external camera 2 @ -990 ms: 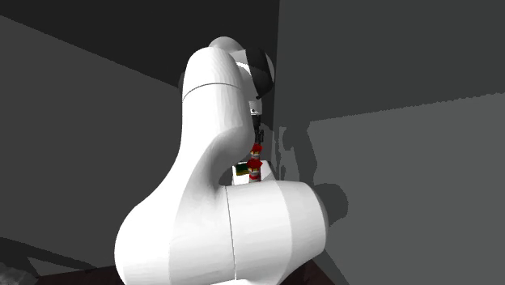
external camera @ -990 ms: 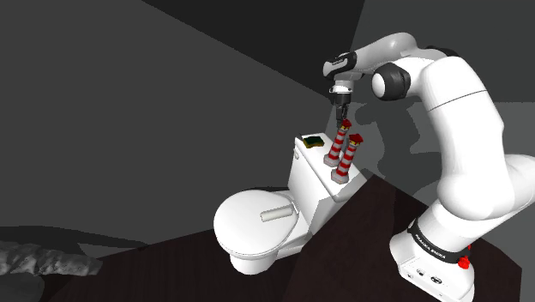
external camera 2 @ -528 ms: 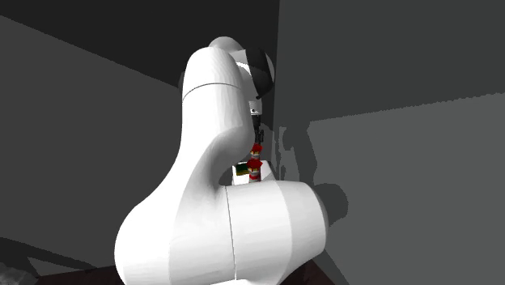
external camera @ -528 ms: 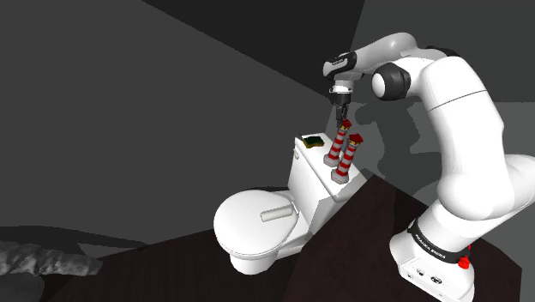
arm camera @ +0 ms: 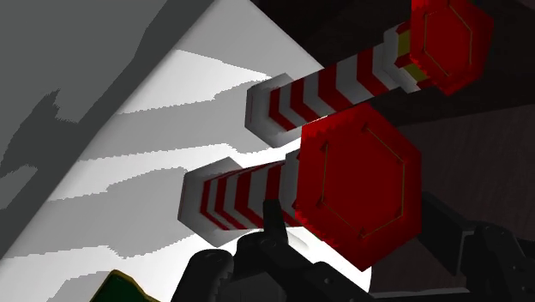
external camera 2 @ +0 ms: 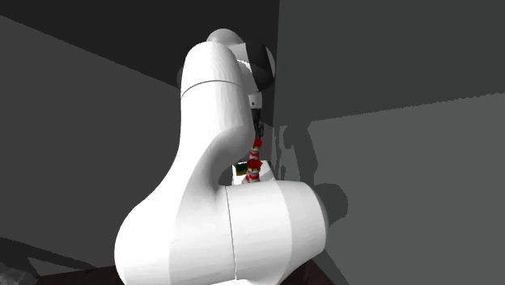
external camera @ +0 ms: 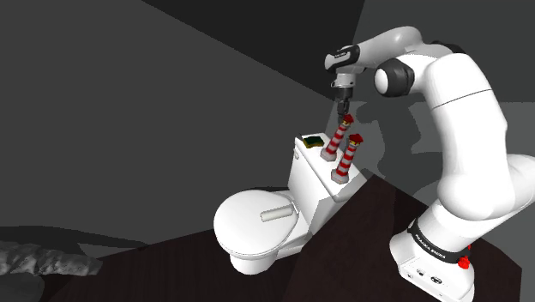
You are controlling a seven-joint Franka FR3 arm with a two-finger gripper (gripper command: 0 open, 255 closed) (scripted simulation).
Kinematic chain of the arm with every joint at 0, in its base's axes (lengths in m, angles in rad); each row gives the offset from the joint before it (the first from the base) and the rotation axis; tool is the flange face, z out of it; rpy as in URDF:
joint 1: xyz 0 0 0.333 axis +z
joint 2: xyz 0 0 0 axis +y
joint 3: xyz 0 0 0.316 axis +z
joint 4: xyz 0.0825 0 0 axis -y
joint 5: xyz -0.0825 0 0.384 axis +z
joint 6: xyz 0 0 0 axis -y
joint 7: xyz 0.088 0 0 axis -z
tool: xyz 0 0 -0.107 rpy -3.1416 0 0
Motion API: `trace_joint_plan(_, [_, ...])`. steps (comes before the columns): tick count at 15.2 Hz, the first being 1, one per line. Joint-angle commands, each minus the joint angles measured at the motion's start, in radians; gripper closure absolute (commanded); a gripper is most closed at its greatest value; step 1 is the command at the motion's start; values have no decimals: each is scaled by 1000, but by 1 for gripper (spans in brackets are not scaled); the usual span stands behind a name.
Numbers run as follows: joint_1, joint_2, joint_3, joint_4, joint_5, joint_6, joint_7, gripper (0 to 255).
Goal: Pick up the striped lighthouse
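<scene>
Two red-and-white striped lighthouses are at the white toilet tank (external camera: 310, 182). My gripper (external camera: 345, 110) is shut on the red top of the farther lighthouse (external camera: 337, 139), which hangs tilted with its base just over the tank lid. The other lighthouse (external camera: 346, 160) stands upright beside it, nearer the stand. In the wrist view the held lighthouse's red hexagonal cap (arm camera: 360, 182) sits between my fingers (arm camera: 225, 273), and the second lighthouse (arm camera: 343, 81) lies beyond it. In the second exterior view the arm hides most of the held lighthouse (external camera 2: 256, 149) and the standing lighthouse (external camera 2: 254, 170).
A green and yellow sponge (external camera: 313, 141) lies at the tank's far end. The toilet lid (external camera: 253, 225) is down with a white roll (external camera: 275, 214) on it. Grey walls rise close behind the tank. A grey lump (external camera: 39, 260) lies on the dark floor.
My gripper has risen a little with the farther lighthouse, whose base has come off the tank lid and now leans. The other lighthouse has not moved.
</scene>
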Motion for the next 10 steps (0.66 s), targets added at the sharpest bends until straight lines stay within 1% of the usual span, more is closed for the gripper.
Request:
trace_joint_plan(1, [-1, -10, -2, 10, -3, -20, 1, 255])
trace_joint_plan(8, [-2, -47, -10, 42, -13, -87, 5, 255])
trace_joint_plan(10, [-2, -48, -10, 43, -13, -88, 5, 255])
